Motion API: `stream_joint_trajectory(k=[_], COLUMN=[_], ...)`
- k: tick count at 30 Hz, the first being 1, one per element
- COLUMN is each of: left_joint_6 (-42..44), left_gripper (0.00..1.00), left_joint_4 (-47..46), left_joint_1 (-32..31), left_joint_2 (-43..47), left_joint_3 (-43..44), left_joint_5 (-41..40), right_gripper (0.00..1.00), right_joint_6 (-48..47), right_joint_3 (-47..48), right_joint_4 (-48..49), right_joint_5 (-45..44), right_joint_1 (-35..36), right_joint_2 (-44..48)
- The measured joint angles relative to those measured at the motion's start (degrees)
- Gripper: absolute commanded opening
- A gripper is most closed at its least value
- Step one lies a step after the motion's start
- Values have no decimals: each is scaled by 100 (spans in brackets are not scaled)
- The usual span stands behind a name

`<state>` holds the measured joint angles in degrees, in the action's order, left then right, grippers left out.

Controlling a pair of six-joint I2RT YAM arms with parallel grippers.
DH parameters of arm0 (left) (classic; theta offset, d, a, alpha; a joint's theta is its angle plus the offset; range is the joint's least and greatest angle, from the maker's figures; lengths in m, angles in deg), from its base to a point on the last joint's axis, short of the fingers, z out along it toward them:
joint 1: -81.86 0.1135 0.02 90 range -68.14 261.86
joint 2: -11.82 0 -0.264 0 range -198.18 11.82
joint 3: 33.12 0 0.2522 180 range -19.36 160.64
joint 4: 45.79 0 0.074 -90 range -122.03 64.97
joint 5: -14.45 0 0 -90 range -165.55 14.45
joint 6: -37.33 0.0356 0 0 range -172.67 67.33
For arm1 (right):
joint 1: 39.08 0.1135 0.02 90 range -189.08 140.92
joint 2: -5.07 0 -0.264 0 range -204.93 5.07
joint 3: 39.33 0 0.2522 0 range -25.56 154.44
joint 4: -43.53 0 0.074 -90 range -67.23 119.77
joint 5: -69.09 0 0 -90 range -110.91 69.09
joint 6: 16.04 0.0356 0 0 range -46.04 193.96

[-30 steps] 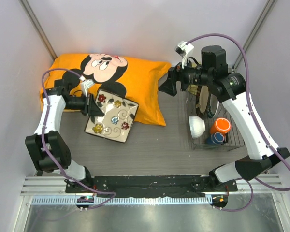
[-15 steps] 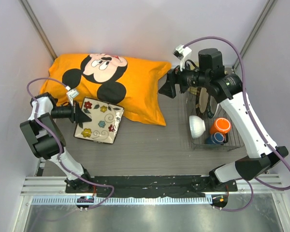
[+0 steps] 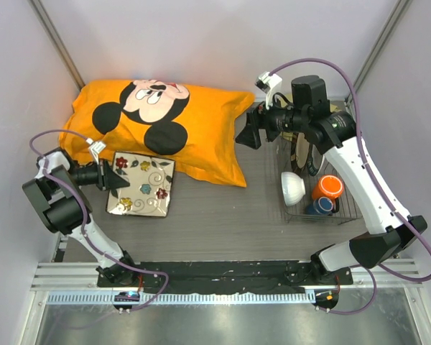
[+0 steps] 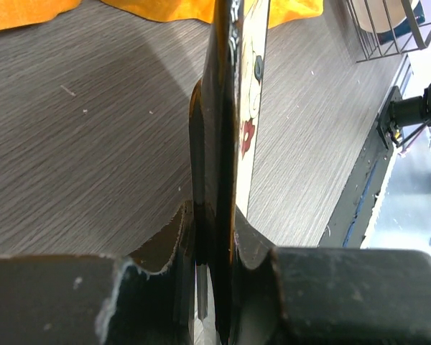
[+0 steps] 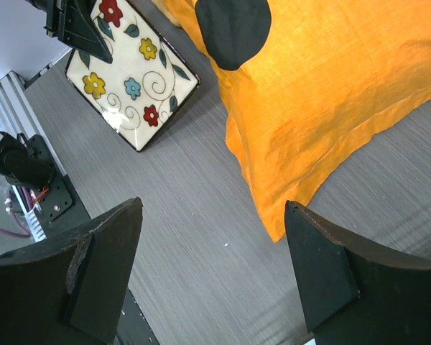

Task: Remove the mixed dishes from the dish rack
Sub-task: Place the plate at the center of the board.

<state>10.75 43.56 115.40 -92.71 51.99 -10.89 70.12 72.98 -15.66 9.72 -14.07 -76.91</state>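
- There are two robot arms, and each one has one gripper.
- The left gripper is clenched on the 9 o'clock edge of the square cream floral plate.
- There is one such plate. It has little red, yellow and blue flowers on it.
- This plate is out of the rack, at about 9 o'clock on the bench, just beside the pillow. I cannot tell if it touches the bench.
- The right gripper is released, with its jaws wide apart and nothing between them. It hangs over the bench at about 1 o'clock, near the pillow's corner.
- There is one dish rack, made of dark wire, at 3 o'clock on the bench.
- In the rack I count one white bowl, one orange mug and one small dark-blue cup.
- The bowl is at the rack's 9 o'clock side. The mug is just beside it, and the cup is at the mug's 7 o'clock.
- One round brown plate stands on its edge at the rack's 12 o'clock end. The right arm hides part of that end, so I cannot count more plates there.
- There is one big orange pillow with a cartoon mouse on it, at 11 o'clock.
- The bench is grey with thin wood lines.
- Pale plain walls stand around it on three sides.
- A metal rail runs along the 6 o'clock edge.
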Motion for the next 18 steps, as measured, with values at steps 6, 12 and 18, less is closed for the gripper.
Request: stream_joint_trajectory(k=[6,12,18], left_joint_6=[-199,-953,-1985], left_gripper=[0,0,0], left_joint_4=[42,-63,-411], left_joint_1=[-15,-15,-111], left_joint_2=[-337,-697,-651], left_joint_3=[179,229,-13], left_joint_5=[-57,-306,-789], right_gripper=[85,85,85], right_joint_6=[-11,-15,-20], right_joint_3=[-11,-13,-22], right_joint_4=[7,7,13], right_joint_5=[-7,-15,-17], right_joint_1=[0,0,0], right_joint_2=[-2,-2,-2])
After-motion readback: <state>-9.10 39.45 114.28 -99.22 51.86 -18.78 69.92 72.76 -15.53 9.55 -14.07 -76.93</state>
